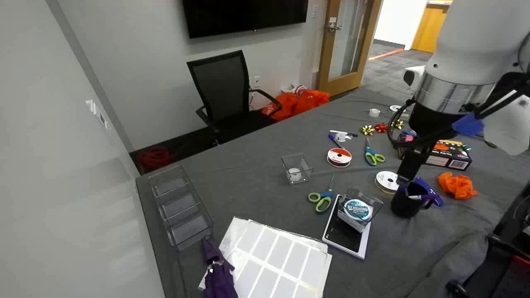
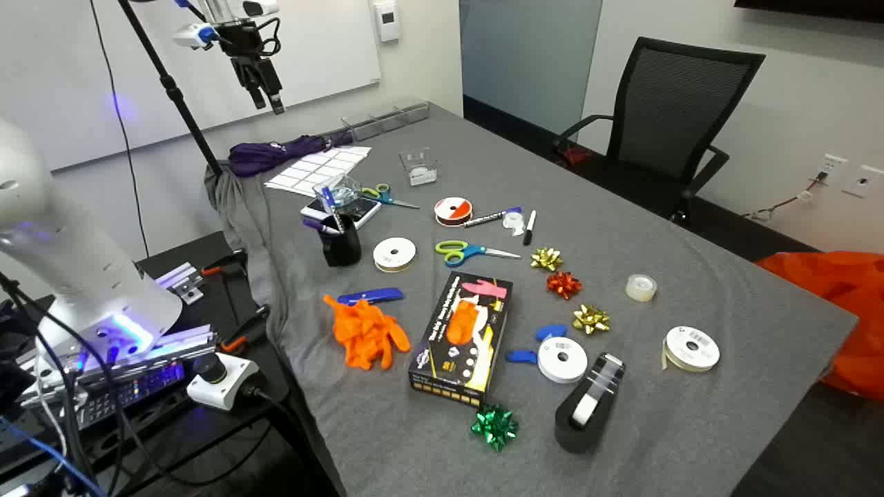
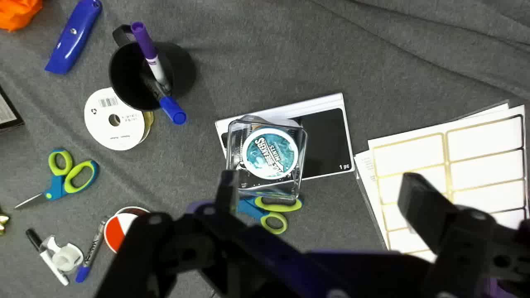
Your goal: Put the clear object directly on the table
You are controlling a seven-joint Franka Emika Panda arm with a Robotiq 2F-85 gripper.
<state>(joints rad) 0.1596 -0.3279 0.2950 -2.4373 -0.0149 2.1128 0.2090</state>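
The clear object appears to be the clear square open box (image 3: 270, 189) holding a round mint container (image 3: 269, 153) with a bluish-green lid. The mint container also shows in both exterior views (image 1: 358, 210) (image 2: 343, 195). The clear box rests on a flat white and black package (image 3: 327, 140), not on the dark grey table (image 1: 256, 186). My gripper (image 3: 323, 194) is open, with nothing between its fingers. In the wrist view, the clear box lies ahead of the left finger. In an exterior view, the gripper (image 2: 269, 107) hangs high above the table.
A black mug (image 1: 405, 205) with markers stands beside the package. Scissors (image 3: 273, 211) lie close to the clear box. White label sheets (image 3: 414, 157), a second clear box (image 1: 297, 169), a divided clear tray (image 1: 180, 207), ribbon spools (image 2: 395, 255) and a tape roll (image 2: 641, 288) are around.
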